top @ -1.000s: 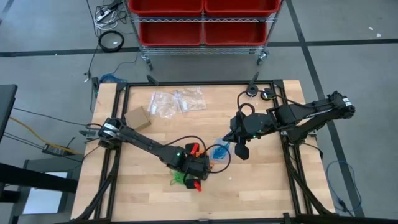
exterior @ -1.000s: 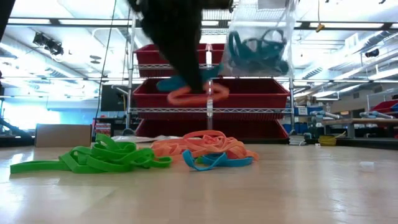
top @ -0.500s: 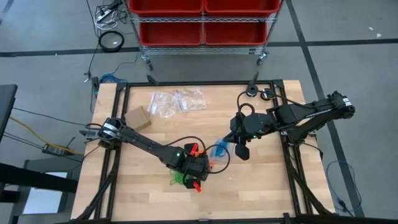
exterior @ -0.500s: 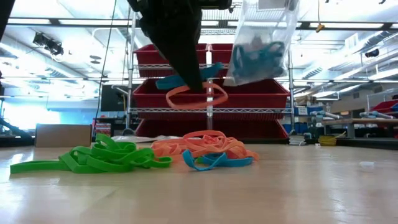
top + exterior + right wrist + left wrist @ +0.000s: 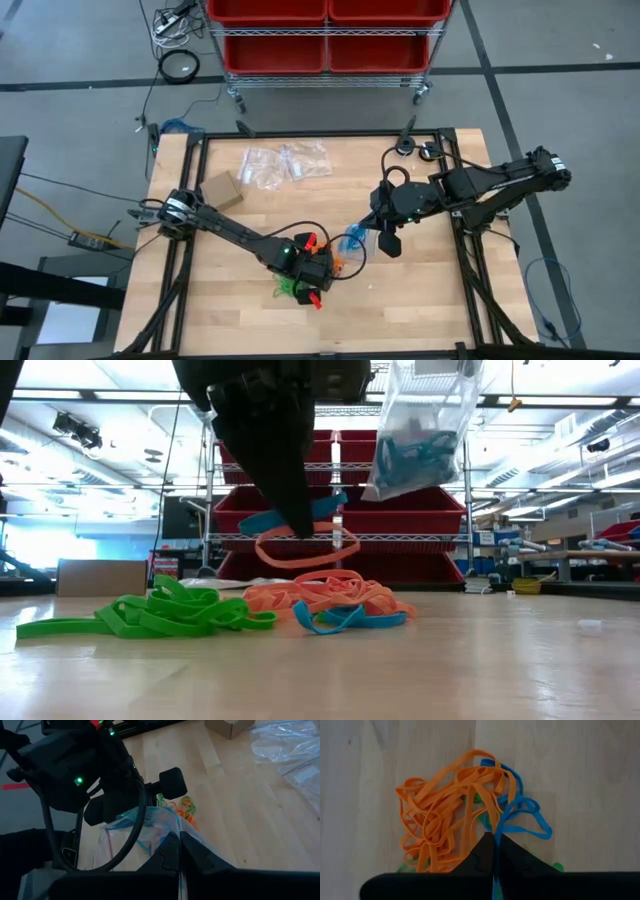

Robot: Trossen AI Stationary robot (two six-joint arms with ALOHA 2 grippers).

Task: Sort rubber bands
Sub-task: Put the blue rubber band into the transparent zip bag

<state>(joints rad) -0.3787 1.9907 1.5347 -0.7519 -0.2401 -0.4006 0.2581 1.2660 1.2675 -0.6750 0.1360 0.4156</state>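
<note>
The rubber bands [image 5: 300, 605] are flat, thin loops in three bright colours, lying in a loose heap near the middle of the wooden desk [image 5: 420, 290]. In the low view the green ones [image 5: 150, 615] sprawl to one side as a tangled clump, the orange ones [image 5: 320, 592] pile up beside them, and a few blue loops [image 5: 345, 618] rest against the front of the orange pile. The left wrist view shows the orange strands knotted through one another, with blue loops curling along one edge and scraps of green peeking from beneath.

Above the heap, the left tool [image 5: 298, 525] pinches an orange loop [image 5: 305, 548] and a blue loop [image 5: 290, 517] between its nearly closed tips, so both hang clear of the desk.

Just beside it, the right tool [image 5: 372, 225] is clamped on the top edge of a clear plastic bag [image 5: 420, 430] that hangs in the air with several blue bands [image 5: 415, 455] bunched inside.

Farther back on the desk lie more clear bags [image 5: 285, 163] and a small cardboard box [image 5: 222, 190]. Beyond the desk stands a wire rack with red bins [image 5: 325, 30].
</note>
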